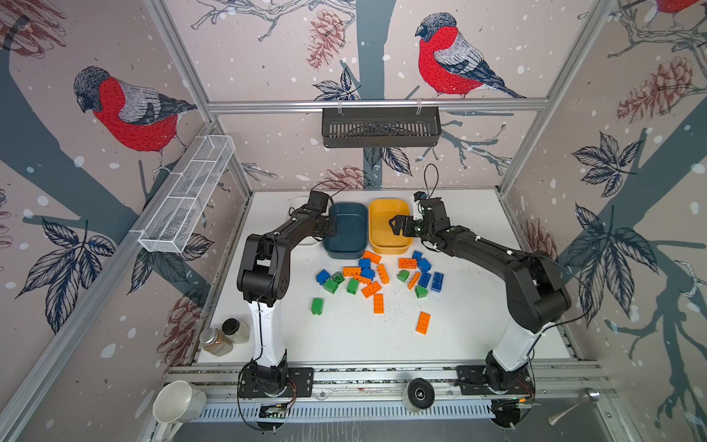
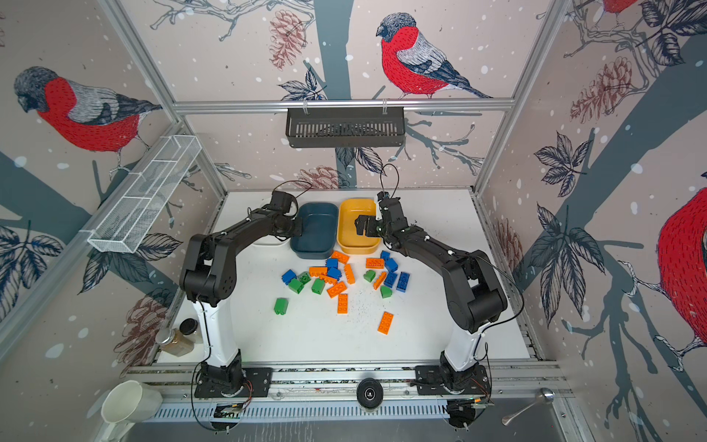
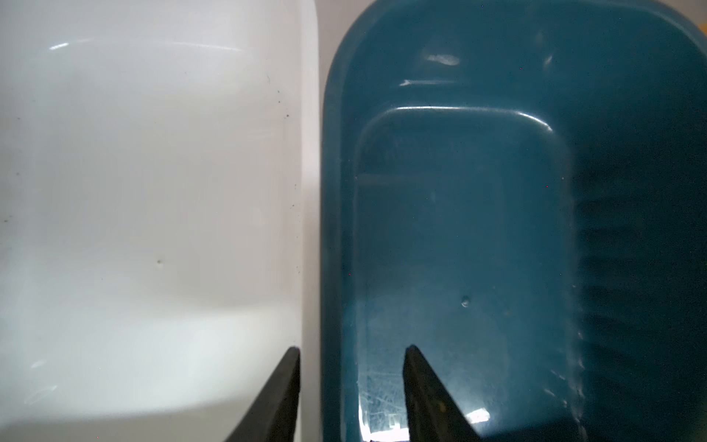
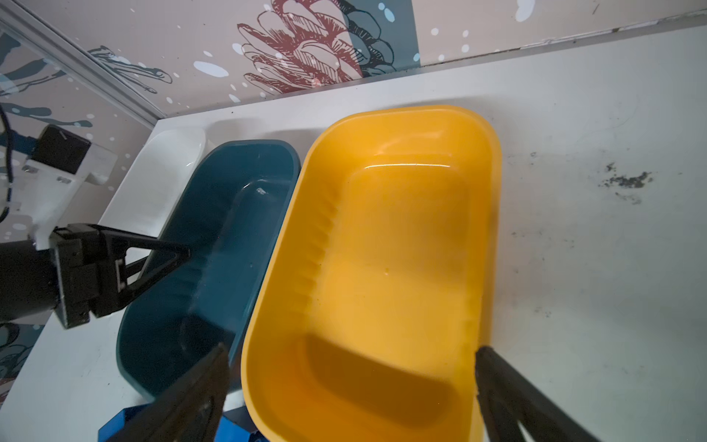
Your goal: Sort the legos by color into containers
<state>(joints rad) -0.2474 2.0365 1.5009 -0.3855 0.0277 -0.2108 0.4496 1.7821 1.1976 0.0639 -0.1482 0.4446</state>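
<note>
Bright overhead light casts soft shadows on the counter (image 1: 344, 344); top views bow at the edges, and glare streaks the blurry teal tub (image 3: 440, 61).

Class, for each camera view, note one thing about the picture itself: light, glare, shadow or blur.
In both top views: even light, legos nearly shadowless; left wrist: white tub washed out, glints on the teal tub; right wrist: dark shadow across the floor of the yellow tub.

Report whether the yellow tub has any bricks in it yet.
Empty. The yellow tub shows only bare floor in the right wrist view; in both top views the bricks all lie on the table outside it.
</note>
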